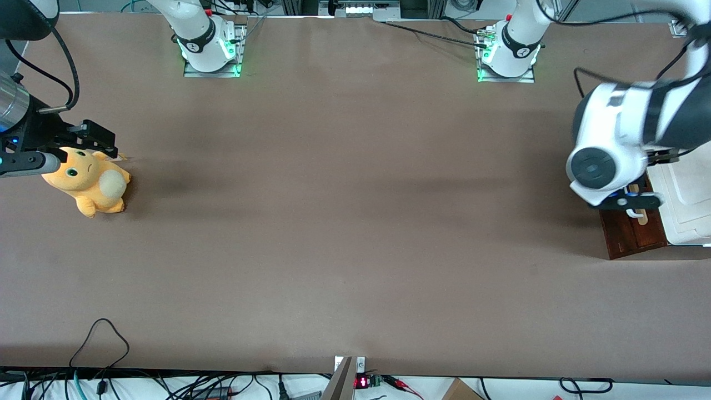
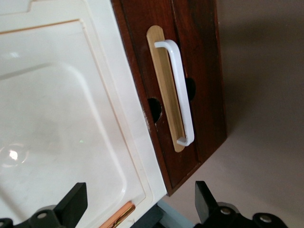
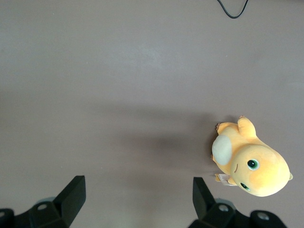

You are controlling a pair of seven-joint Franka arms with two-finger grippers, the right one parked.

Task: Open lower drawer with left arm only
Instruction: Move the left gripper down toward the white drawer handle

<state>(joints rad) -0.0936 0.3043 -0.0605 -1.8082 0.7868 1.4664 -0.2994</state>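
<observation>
The lower drawer (image 2: 199, 61) shows its dark red-brown front, with a white loop handle (image 2: 178, 90) on a pale wood strip (image 2: 164, 85). It lies tight against a white moulded panel (image 2: 57, 118) that carries a copper-brown bar (image 2: 118, 216). The left arm's gripper (image 2: 140, 206) is open and hovers above the corner where panel and drawer front meet, holding nothing, a short way off the handle's end. In the front view the drawer (image 1: 633, 236) is at the working arm's end of the table, with the gripper (image 1: 630, 201) over its handle (image 1: 634, 213) under the white wrist (image 1: 602, 161).
An orange plush toy (image 1: 89, 183) lies on the brown table at the parked arm's end, also shown as the plush toy (image 3: 251, 164) in the right wrist view. A black cable loop (image 1: 103, 339) lies near the table edge closest to the front camera.
</observation>
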